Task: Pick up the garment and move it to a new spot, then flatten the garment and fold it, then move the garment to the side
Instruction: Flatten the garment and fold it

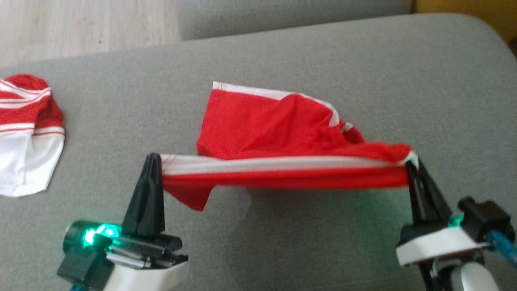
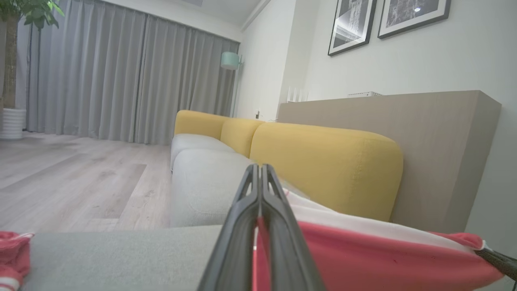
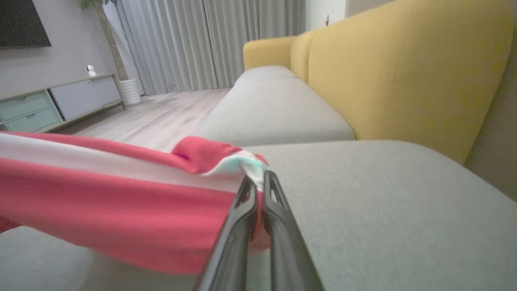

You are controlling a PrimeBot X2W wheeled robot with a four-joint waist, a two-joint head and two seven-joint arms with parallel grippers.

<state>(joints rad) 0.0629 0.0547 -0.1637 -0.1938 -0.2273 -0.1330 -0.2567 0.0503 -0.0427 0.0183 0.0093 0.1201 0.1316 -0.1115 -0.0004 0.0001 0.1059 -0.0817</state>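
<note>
The garment (image 1: 266, 129) is red with white stripes and is stretched taut above the grey sofa seat (image 1: 323, 56). My left gripper (image 1: 152, 158) is shut on its left corner, and my right gripper (image 1: 411, 161) is shut on its right corner. The near edge hangs lifted between them while the far part drapes down onto the cushion. In the left wrist view my left gripper (image 2: 260, 169) pinches the red cloth (image 2: 363, 258). In the right wrist view my right gripper (image 3: 258, 184) clamps the bunched corner of the garment (image 3: 121, 210).
A second red and white garment (image 1: 28, 133) lies crumpled at the cushion's left edge. Yellow backrests (image 2: 323, 165) rise behind the seat. Wooden floor (image 1: 80, 24) lies beyond the far left edge, and another grey seat cushion (image 3: 274, 105) adjoins this one.
</note>
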